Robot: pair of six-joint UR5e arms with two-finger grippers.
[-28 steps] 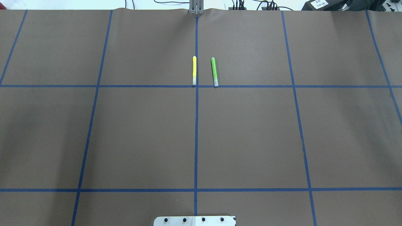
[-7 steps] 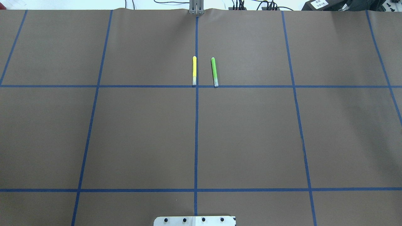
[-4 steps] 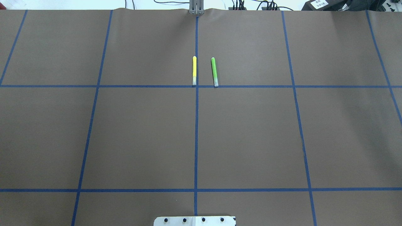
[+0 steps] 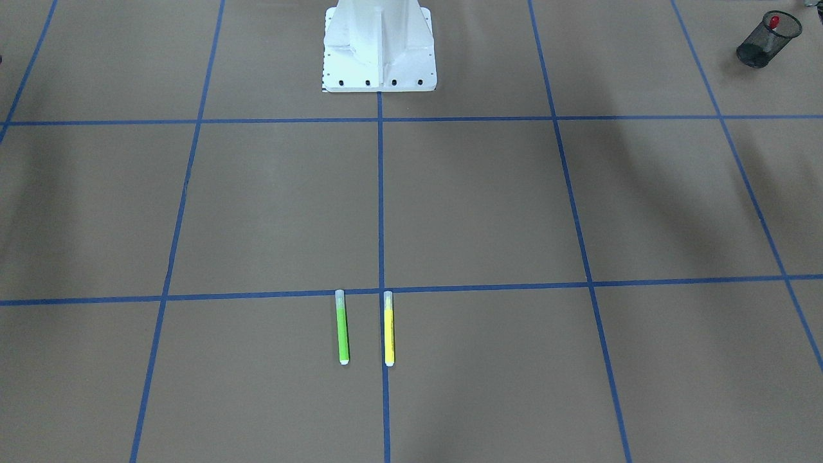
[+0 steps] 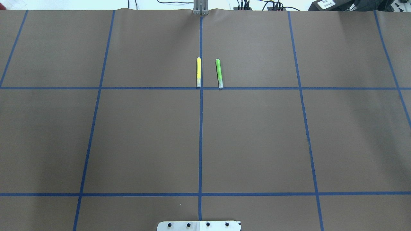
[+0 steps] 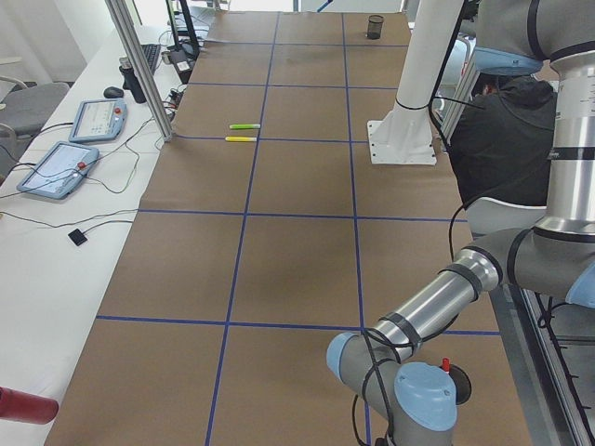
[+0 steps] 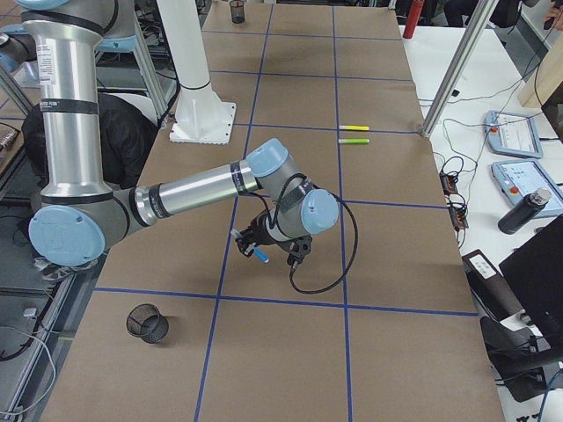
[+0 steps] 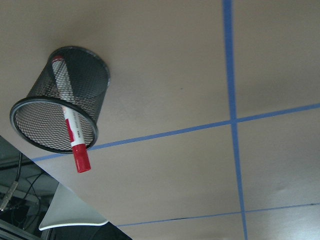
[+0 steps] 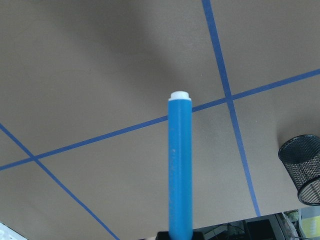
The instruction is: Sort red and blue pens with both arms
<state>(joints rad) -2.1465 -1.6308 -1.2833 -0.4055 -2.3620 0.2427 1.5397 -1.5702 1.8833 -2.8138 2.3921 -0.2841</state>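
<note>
Right gripper (image 7: 250, 240) clamped on blue pen (image 9: 179, 165) by one end; left gripper's state cannot be told.
Blue pen is held above table (image 7: 290, 369), mesh cup (image 9: 306, 170) nearby; red pen (image 8: 70, 120) is lodged in second cup (image 8: 30, 131). Judged light, rigid, slick: mid-barrel hold advised.

Seen from overhead, nothing has shifted: the yellow pen (image 5: 198, 72) and the green pen (image 5: 219, 73), lying side by side toward 12 o'clock on the table (image 5: 144, 138), match the earlier pictures. The other views have no earlier pictures to compare.
</note>
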